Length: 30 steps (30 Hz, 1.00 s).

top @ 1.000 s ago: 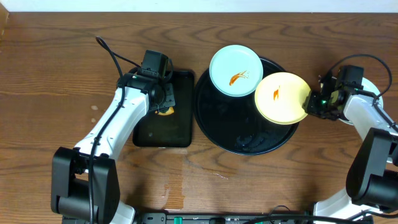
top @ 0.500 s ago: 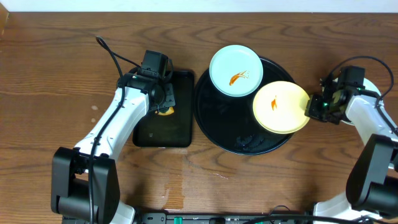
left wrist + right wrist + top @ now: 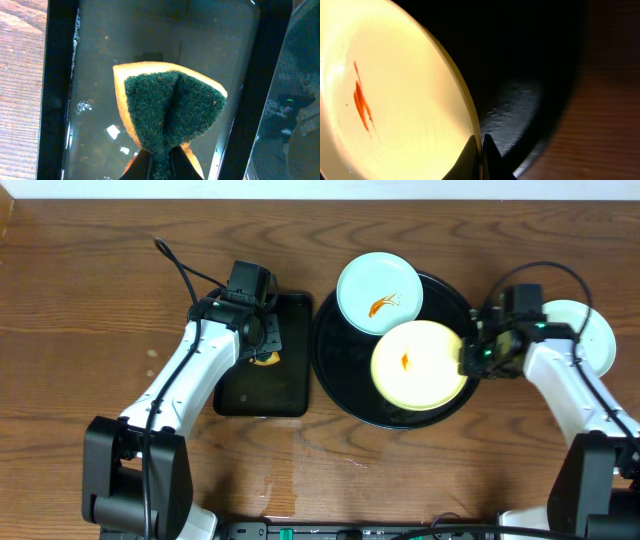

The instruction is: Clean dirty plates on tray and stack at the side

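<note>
The right end effector [image 3: 468, 361] was clamped on the rim of the yellow plate [image 3: 415, 365], its two fingertips [image 3: 481, 146] pressed together over the thin edge on the plate's right side. That plate was pale yellow, round and smooth, with one short orange smear [image 3: 406, 361] near its middle; in the wrist view the smear [image 3: 361, 102] ran as a thin slanted streak. The plate sat inside the round black tray [image 3: 340, 365], toward its right half. It was raised at the gripped edge.

Just beyond it, a mint-white plate [image 3: 378, 292] overlapped the tray's far rim, carrying a small curled orange mark [image 3: 381, 305]. A second mint-white plate [image 3: 592, 332] lay on the desk [image 3: 80, 300] to the right of the tray, partly hidden by the right arm, and what showed of it looked clean.

The left end effector [image 3: 157, 161] was shut on a sponge [image 3: 172, 107], green scouring face up and yellow beneath, pinched into a fold. It hung over the rectangular black tray [image 3: 60, 75] — a shallow film of water with a few bubbles lay in it — just left of the round tray.
</note>
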Tool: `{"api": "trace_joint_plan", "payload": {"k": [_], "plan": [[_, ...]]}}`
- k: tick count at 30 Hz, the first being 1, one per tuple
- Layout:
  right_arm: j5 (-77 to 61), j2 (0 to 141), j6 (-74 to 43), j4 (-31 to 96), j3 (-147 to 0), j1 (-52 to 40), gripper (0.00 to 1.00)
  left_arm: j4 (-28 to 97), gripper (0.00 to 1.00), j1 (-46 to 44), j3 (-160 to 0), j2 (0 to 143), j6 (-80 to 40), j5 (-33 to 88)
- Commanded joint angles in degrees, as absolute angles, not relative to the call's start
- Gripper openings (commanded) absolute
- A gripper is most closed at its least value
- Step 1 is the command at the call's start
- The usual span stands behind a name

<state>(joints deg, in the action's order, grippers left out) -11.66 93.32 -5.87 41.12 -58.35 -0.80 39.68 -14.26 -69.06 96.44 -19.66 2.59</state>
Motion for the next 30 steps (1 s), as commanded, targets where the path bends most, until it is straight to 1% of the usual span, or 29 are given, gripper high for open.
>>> {"api": "trace_joint_plan", "payload": {"k": [1, 4, 9, 21, 25, 30], "plan": [[-10.2, 93.0, -8.5, 39.5, -55.9, -3.8, 0.01, 39.8, 0.07, -14.2, -68.6, 96.2, -20.2, 2.2], [-9.2, 93.0, -11.0, 36.8, -53.4, -5.3, 0.01, 39.8, 0.08, -14.2, -68.5, 97.5, -20.2, 2.3], [-9.2, 93.0, -11.1, 31.3, -50.2, -6.4, 0.01, 39.6, 0.08, -14.2, -68.5, 102.0, -20.2, 2.3], [-9.3, 93.0, -11.1, 29.5, -50.0, -6.7, 0.01, 37.9, 0.08, -14.1, -68.5, 113.8, -20.0, 1.4], [-9.2, 93.0, -11.1, 29.3, -50.0, -6.7, 0.01, 37.8, 0.08, -14.0, -68.5, 114.6, -20.0, -3.2], [-9.2, 93.0, -11.2, 27.2, -50.0, -6.7, 0.01, 38.5, 0.08, -14.1, -69.2, 112.2, -19.9, -2.9]]}}
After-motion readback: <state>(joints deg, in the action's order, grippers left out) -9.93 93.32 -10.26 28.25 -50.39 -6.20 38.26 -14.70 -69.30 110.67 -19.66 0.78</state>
